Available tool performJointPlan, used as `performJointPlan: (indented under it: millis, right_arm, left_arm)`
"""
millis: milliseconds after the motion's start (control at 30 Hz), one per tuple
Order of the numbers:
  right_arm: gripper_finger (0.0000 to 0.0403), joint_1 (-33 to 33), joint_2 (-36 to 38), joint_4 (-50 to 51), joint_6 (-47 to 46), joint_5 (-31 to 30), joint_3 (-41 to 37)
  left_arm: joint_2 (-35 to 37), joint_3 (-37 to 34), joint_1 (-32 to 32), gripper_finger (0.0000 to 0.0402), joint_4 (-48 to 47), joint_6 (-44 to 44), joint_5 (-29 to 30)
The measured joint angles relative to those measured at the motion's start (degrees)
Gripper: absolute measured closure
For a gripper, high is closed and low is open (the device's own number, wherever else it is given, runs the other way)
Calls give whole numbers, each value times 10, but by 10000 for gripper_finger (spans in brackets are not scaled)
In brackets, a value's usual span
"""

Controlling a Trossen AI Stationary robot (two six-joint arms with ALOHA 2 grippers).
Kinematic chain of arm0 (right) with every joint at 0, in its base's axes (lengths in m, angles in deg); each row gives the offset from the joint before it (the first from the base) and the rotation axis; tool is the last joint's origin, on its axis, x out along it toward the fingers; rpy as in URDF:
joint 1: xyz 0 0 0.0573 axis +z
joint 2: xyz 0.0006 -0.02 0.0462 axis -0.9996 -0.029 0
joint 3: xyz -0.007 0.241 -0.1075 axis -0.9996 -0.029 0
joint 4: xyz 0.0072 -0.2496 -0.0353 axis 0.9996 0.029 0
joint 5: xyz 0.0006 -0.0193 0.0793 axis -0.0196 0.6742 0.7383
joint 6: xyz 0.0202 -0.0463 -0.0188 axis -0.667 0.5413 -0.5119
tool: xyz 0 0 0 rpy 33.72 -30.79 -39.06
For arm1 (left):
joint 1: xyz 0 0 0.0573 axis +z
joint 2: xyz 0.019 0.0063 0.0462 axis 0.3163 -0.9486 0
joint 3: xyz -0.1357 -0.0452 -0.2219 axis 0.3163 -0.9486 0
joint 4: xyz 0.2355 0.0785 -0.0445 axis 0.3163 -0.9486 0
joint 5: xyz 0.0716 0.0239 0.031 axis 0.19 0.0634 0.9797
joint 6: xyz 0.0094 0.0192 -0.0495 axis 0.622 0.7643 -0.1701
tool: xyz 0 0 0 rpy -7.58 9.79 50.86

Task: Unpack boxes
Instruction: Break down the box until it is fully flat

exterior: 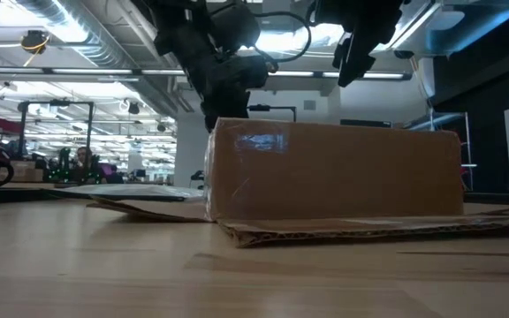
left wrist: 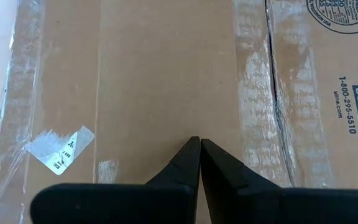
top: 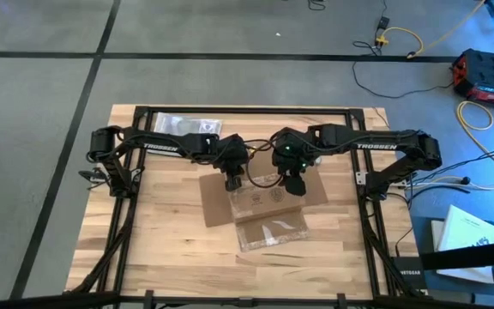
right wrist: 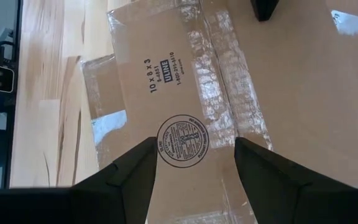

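The shallow brown cardboard box [top: 264, 202] lies mid-table with its flaps spread on the wood, and clear tape strips [left wrist: 257, 93] run along its top seam. My left gripper [left wrist: 199, 142] is shut, its tips down at the box's top face near the left edge [exterior: 212, 119]. My right gripper [right wrist: 194, 163] hangs open above the box's right half [exterior: 360, 49], clear of it, over a round printed stamp [right wrist: 183, 142]. My left gripper's shut fingertips [left wrist: 190, 149] stand at the box's taped top face [left wrist: 185, 118], near its left edge, slanting down from the far side. Whether they touch the cardboard I cannot tell.
A clear, silvery plastic bag [top: 183, 126] lies at the table's far edge behind the left arm. A shiny clear-taped flap [top: 273, 232] spreads toward the near edge. The black frame [top: 247, 110] borders the table. Bare wood lies to the near left.
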State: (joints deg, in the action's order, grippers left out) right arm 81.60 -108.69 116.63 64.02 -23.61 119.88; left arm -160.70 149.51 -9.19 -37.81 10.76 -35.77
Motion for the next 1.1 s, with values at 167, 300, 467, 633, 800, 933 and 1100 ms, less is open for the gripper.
performJointPlan:
  millis: [167,300,467,633,800,933,1100]
  right_arm:
    - [201,0,0,0,5,0,0]
    - [201,0,0,-4,14,0,0]
    - [201,-7,-25,0,38,1,0]
    - [201,-21,-75,6,71,11,0]
    - [201,-29,-121,14,82,25,1]
    - [201,-31,-148,17,84,46,1]
    - [201,-30,-156,23,82,93,1]
  left_arm:
    - [0,0,0,401,0,4,0]
    - [0,0,0,401,0,3,0]
    - [0,0,-1,401,0,1,0]
    - [0,-1,-2,401,2,0,1]
    - [0,-1,-4,401,3,0,3]
    - [0,-1,-8,401,3,2,4]
    - [0,-2,-9,401,9,0,-4]
